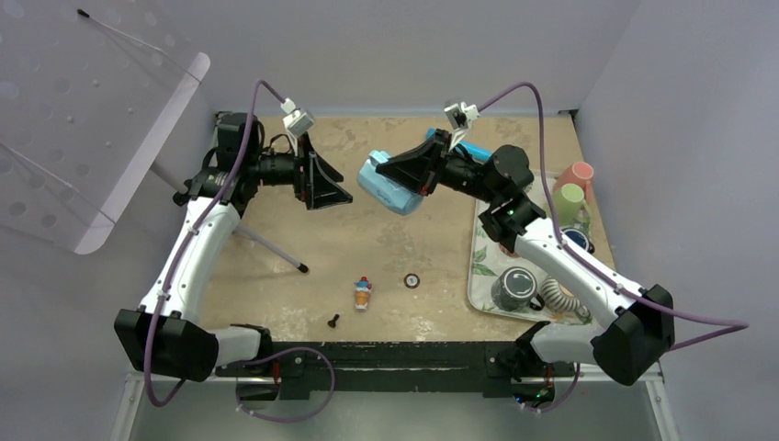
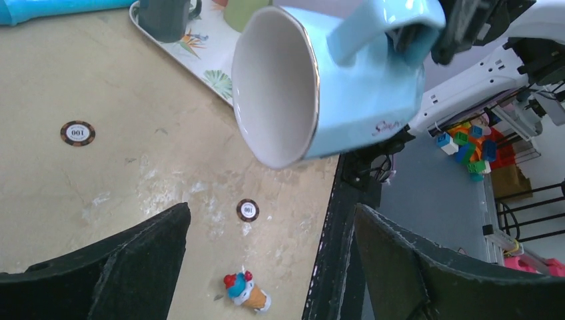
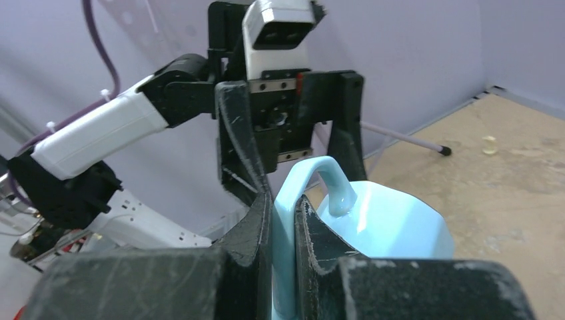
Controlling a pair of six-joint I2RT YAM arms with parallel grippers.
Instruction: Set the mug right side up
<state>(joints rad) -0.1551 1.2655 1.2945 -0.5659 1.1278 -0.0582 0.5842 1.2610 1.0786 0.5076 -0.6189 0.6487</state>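
**Mug** [image 1: 390,184], light blue: in the air over the middle of the table [image 1: 303,239], lying on its side, mouth toward the left gripper [image 1: 327,184].
**Right gripper** [image 3: 283,227]: fingers pinched on the handle, one each side.
**Left gripper:** fingers spread wide, holding nothing, facing the mouth but apart from it.
**Handling:** probably best to hand the mug over to the left gripper, which closes on it before the right one lets go. The pinch needs to be firm, since the body hangs off the handle. Then lower it flat onto bare table.
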